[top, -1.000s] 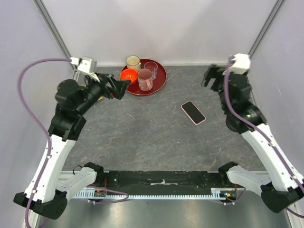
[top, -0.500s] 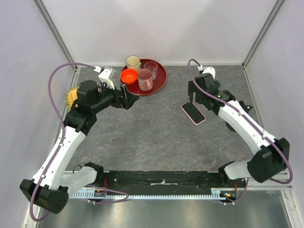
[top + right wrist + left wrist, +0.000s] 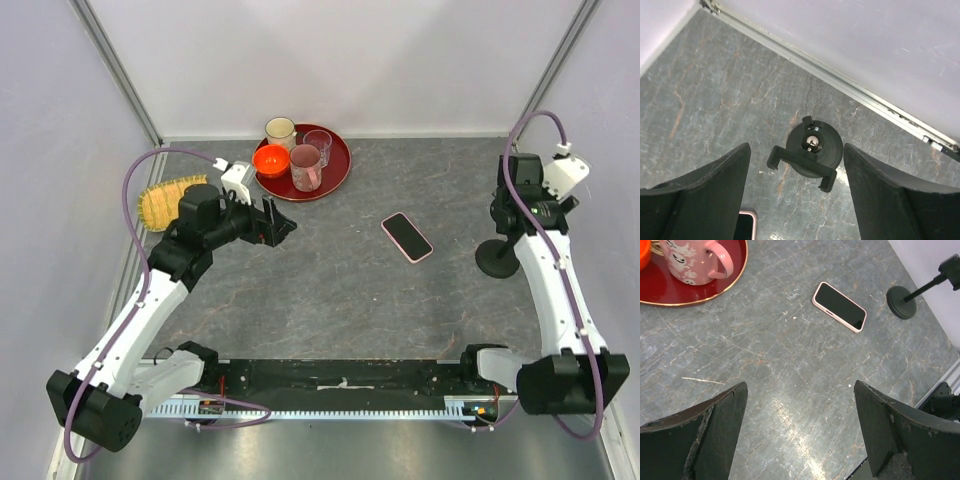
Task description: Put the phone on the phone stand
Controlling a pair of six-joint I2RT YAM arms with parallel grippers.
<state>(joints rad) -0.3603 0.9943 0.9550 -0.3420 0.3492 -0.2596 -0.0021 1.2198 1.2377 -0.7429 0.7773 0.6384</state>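
Note:
The phone (image 3: 407, 237) lies flat, screen up, right of the table's centre; it has a black screen and a pale pink case. It also shows in the left wrist view (image 3: 839, 307), and its corner shows in the right wrist view (image 3: 744, 227). The black phone stand (image 3: 497, 258) stands upright near the right wall, right of the phone, with its clamp empty (image 3: 812, 150); it also shows in the left wrist view (image 3: 902, 302). My right gripper (image 3: 507, 213) hangs open and empty above the stand (image 3: 796, 147). My left gripper (image 3: 281, 225) (image 3: 800, 386) is open and empty, far left of the phone.
A red tray (image 3: 338, 150) at the back holds a cream mug, a pink mug (image 3: 695, 262), a clear glass and an orange bowl (image 3: 270, 158). A yellow woven mat lies by the left wall. Walls close in on three sides.
My right arm has swung from over the phone to the right wall, above the stand. My left arm has shifted slightly right and nearer. The phone has not moved.

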